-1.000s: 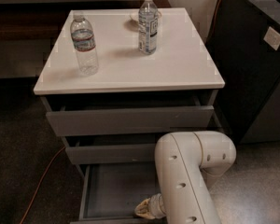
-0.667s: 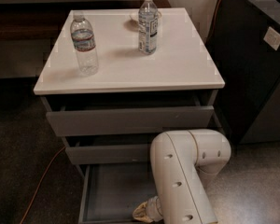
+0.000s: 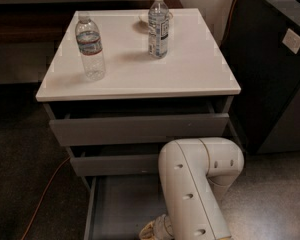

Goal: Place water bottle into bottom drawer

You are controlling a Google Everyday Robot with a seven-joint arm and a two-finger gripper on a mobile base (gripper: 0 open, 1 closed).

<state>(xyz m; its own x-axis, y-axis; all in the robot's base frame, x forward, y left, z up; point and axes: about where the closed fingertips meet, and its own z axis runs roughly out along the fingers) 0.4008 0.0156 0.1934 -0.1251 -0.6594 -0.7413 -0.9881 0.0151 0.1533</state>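
Observation:
The water bottle (image 3: pixel 90 46) stands upright on the left of the white cabinet top (image 3: pixel 190 69), a short clear ribbed bottle with a red-banded label. The bottom drawer (image 3: pixel 117 204) is pulled open and shows its shallow grey tray. My white arm (image 3: pixel 197 184) bends down in front of the cabinet. Only the tan base of my gripper (image 3: pixel 153 231) shows at the bottom edge of the camera view, over the open drawer and far below the bottle. It holds nothing that I can see.
A taller slim bottle (image 3: pixel 158 25) stands at the back of the top, beside a small dish (image 3: pixel 143 18). The top drawer (image 3: pixel 140 129) and middle drawer (image 3: pixel 115 164) are slightly ajar. A dark cabinet (image 3: pixel 275 69) stands on the right. An orange cable (image 3: pixel 45 194) runs across the floor on the left.
My arm has shifted slightly left over the open bottom drawer. Both bottles have stayed where they were.

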